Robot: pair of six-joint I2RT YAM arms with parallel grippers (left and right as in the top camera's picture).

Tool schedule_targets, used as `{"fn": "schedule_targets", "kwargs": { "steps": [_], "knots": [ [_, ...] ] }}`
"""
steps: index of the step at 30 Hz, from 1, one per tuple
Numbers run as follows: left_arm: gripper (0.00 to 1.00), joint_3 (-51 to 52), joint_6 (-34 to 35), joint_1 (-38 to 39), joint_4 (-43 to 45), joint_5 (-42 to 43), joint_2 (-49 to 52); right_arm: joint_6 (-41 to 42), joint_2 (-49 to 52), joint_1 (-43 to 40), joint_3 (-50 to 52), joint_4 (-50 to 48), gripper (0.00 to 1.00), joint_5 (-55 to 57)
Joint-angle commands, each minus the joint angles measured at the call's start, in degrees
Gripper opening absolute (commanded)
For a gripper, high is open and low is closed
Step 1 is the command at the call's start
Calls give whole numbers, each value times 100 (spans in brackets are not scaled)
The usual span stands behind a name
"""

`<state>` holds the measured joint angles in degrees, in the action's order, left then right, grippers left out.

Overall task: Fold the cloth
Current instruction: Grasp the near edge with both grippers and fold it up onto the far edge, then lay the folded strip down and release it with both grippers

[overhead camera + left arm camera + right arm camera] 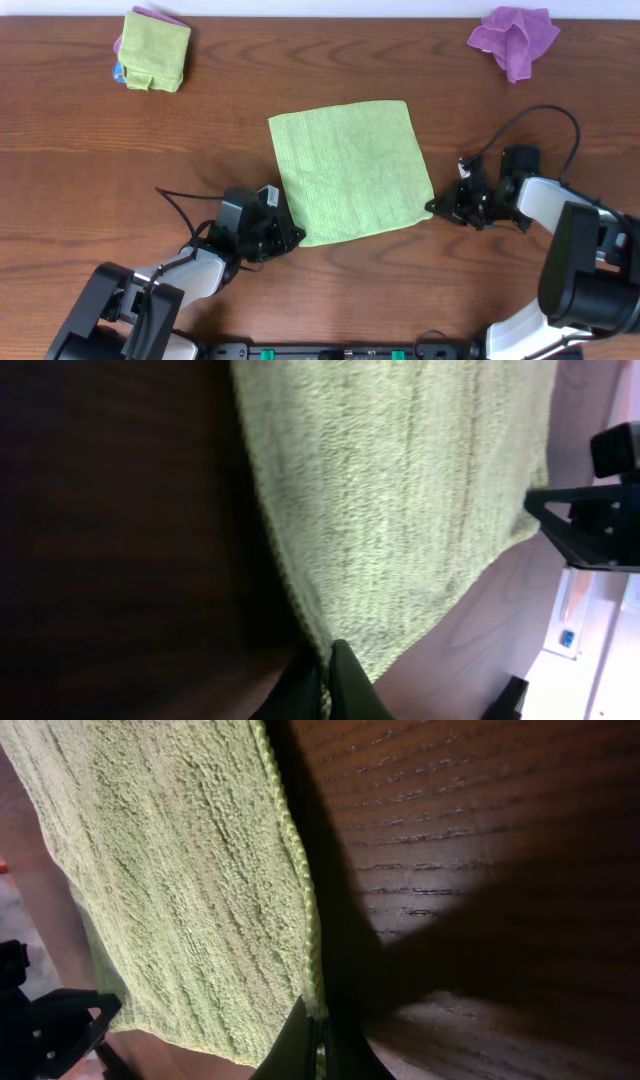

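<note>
A light green cloth [350, 170] lies spread flat in the middle of the brown table. My left gripper [290, 236] is shut on the cloth's near left corner; the left wrist view shows the cloth [400, 490] running into the closed fingers [328, 685]. My right gripper [436, 207] is shut on the cloth's near right corner; the right wrist view shows the cloth's edge [180, 880] pinched between the closed fingers [320, 1050]. Both corners sit low at the table.
A folded green cloth stack [153, 48] sits at the far left. A crumpled purple cloth [516, 36] lies at the far right. The right arm's cable [540, 112] loops over the table.
</note>
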<state>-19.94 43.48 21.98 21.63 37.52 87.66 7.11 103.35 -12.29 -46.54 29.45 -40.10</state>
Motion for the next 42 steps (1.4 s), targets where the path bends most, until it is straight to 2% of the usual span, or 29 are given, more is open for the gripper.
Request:
{"fn": "schedule_targets", "kwargs": {
  "steps": [1, 7, 10, 13, 18, 22, 30, 42],
  "knots": [
    [6, -313, -136, 13, 96, 238, 37, 76, 140, 70, 42, 173, 2, 240],
    [6, -964, -256, 7, 2, 450, 15, 55, -212, 107, -413, 844, 2, -90],
    [6, -1316, -444, -153, -404, 422, -109, 57, -726, 243, -833, 1189, 1, -79],
    [6, -1558, -577, -514, -848, 299, -212, 393, -1075, 516, -1139, 1211, 2, 87],
    [6, -1784, -761, -1307, -1237, 122, -227, 1333, -1108, 1226, -1338, 629, 2, 533],
    [6, -2096, -1126, -1547, -1239, -15, -87, 1969, -1067, 1633, -1340, -50, 1, 1010],
    [6, -3126, -1287, -1561, -1272, 2, 1021, 2376, -413, 1624, -1493, -953, 1, 942],
    [6, -5104, -1244, -1563, -1460, -20, 2715, 2236, 1008, 1244, -3128, -1040, 2, 717]
  ]
}}
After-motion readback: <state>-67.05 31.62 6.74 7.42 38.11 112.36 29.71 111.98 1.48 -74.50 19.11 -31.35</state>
